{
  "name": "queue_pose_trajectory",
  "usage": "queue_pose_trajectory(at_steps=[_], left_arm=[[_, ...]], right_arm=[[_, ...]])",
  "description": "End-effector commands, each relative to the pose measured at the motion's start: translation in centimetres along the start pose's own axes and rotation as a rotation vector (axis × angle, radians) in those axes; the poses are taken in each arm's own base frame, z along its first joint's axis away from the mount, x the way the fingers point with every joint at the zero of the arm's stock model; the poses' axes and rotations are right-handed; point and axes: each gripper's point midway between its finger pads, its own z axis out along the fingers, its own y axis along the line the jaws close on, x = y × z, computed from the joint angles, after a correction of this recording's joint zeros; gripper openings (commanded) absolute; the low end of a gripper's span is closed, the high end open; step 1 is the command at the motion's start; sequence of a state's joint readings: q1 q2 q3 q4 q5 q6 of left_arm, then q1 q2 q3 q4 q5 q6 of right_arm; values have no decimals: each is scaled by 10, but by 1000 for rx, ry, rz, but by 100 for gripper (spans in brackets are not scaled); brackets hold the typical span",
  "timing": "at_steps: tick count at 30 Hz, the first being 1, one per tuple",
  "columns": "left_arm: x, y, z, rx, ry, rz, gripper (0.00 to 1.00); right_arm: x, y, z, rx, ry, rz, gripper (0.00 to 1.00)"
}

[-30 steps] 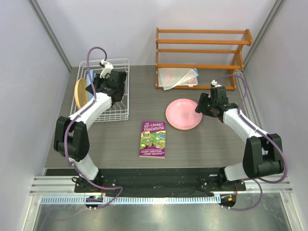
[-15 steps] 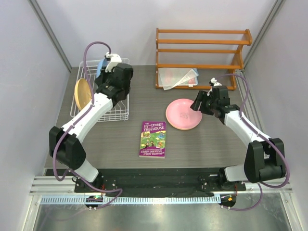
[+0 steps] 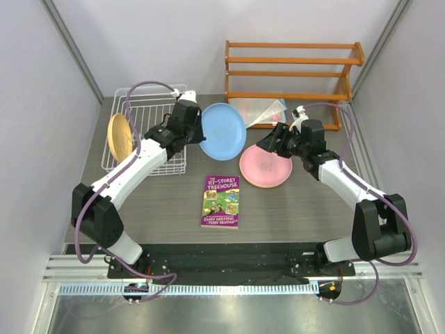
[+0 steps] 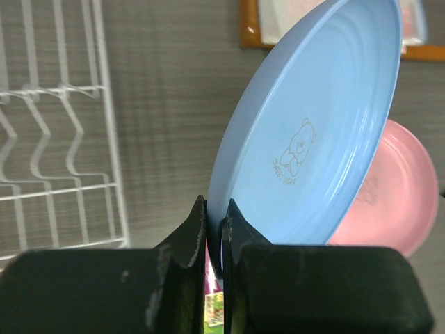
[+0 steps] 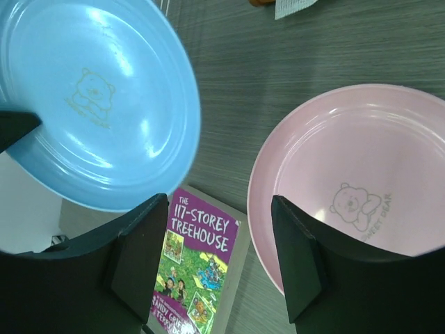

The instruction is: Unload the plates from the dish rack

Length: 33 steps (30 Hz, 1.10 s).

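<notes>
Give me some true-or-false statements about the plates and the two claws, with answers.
1. The left gripper is shut on the blue plate's rim. True.
2. The pink plate lies flat on the table. True.
3. The rack is empty. False: a yellow plate stands in it.
4. The right gripper holds the pink plate. False: its jaws are open, holding nothing.
</notes>
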<state>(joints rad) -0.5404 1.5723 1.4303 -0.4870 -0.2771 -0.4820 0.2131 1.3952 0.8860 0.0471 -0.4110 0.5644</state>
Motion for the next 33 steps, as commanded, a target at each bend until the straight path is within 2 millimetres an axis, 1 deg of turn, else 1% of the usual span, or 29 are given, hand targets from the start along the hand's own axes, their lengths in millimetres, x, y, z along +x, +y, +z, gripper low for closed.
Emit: queue_pose_trajectory(at_steps=[1, 2, 9, 12, 14, 15, 17, 19, 21, 22, 24, 28, 29, 30, 32, 33], left_arm=[[-9, -47, -7, 232, 2, -135, 0], [-6, -50, -6, 246, 10, -132, 0], [-2, -58, -7, 281, 23, -142, 0], [0, -58, -6, 275, 23, -136, 0], [0, -58, -6, 275, 24, -135, 0], [1, -58, -5, 276, 27, -134, 0], [4, -60, -3, 279, 37, -133, 0], [6, -62, -3, 284, 42, -130, 0], [6, -62, -1, 275, 37, -116, 0], [9, -63, -1, 272, 43, -109, 0], [13, -63, 1, 269, 56, -96, 0], [21, -67, 4, 281, 76, -74, 0], [23, -67, 5, 282, 83, -73, 0], [25, -68, 6, 285, 90, -72, 0], [26, -68, 8, 286, 95, -70, 0], [27, -67, 9, 282, 96, -68, 5]], right_arm=[[-5, 15, 11, -81, -16, 12, 67], [-4, 13, 13, -79, -12, 17, 67], [3, 11, 29, -74, 22, 11, 64], [3, 11, 33, -73, 26, 8, 61], [3, 12, 35, -76, 29, 5, 61], [2, 12, 35, -74, 29, 4, 58], [1, 12, 38, -73, 33, 2, 56], [1, 12, 40, -76, 37, 0, 45], [0, 12, 40, -77, 31, -5, 40], [0, 11, 41, -76, 29, -9, 33], [1, 9, 42, -73, 34, -11, 29], [8, 6, 45, -75, 52, -12, 14], [8, 5, 45, -73, 52, -11, 4], [9, 5, 45, -72, 53, -14, 1], [8, 0, 43, -48, 40, -15, 1], [8, -3, 41, -27, 38, -15, 1]])
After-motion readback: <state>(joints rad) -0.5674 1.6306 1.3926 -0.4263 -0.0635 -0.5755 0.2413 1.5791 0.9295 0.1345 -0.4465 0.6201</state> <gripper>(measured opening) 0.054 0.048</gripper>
